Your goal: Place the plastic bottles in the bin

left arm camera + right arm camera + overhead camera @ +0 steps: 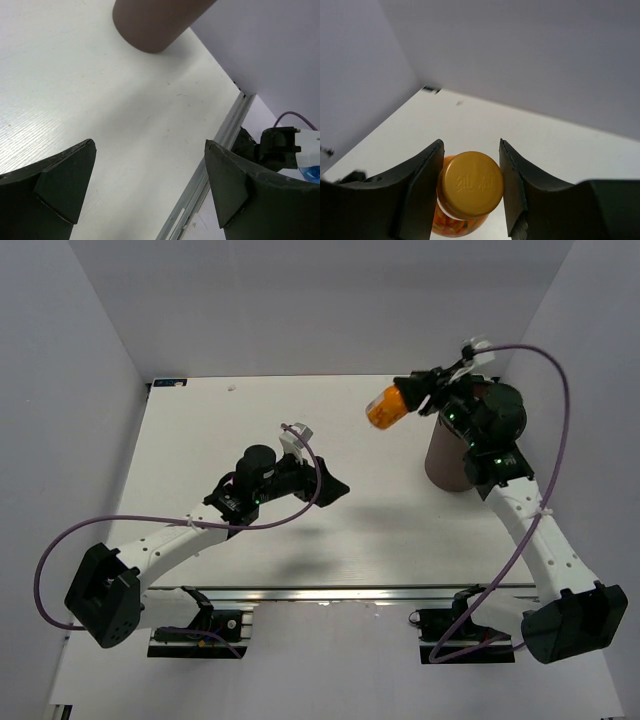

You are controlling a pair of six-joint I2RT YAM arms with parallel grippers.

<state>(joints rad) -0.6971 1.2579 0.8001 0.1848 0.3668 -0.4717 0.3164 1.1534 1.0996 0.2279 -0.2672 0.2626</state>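
Note:
My right gripper point(408, 395) is shut on the gold cap of an orange plastic bottle point(384, 407), which hangs in the air to the left of the bin's top. In the right wrist view the cap of this bottle point(470, 184) sits pinched between both fingers of the right gripper point(471, 186). The dark brown bin point(441, 462) stands at the back right of the table, largely hidden under the right arm. My left gripper point(333, 486) is open and holds nothing over the middle of the table. The left wrist view shows the bin's base point(150, 25) ahead of the left gripper point(150, 180).
White walls close in the table on the left, back and right. An aluminium rail point(330, 595) runs along the near edge, also seen as the rail point(215, 150) in the left wrist view. Purple cables point(545, 370) loop from both arms.

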